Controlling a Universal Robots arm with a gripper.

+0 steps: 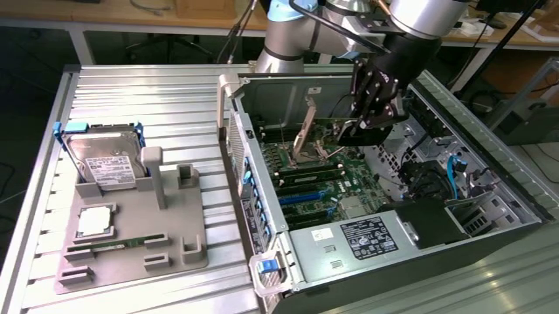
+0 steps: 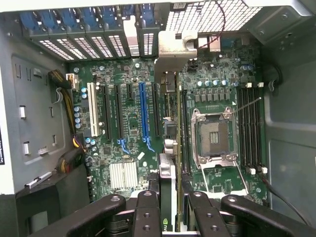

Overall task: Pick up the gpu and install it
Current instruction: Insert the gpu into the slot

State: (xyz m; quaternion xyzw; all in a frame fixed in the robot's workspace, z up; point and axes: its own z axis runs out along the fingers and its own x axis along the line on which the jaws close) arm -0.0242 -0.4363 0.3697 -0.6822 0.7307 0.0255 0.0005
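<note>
Most of the gpu (image 2: 168,170) is hidden from me: I see it edge-on, clamped between my fingers (image 1: 360,131). It hangs inside the open computer case (image 1: 279,98), over the motherboard (image 2: 123,128) and near the long blue slot (image 2: 143,113). The print on the power supply label (image 1: 367,237) is too small to read.

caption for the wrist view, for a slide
The gripper holds the gpu edge-on above the motherboard inside the open computer case.

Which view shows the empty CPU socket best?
The wrist view. It faces the CPU socket squarely, so the open frame and contact field are plain. The exterior view catches the socket only at a slant, deep inside the case.
</note>
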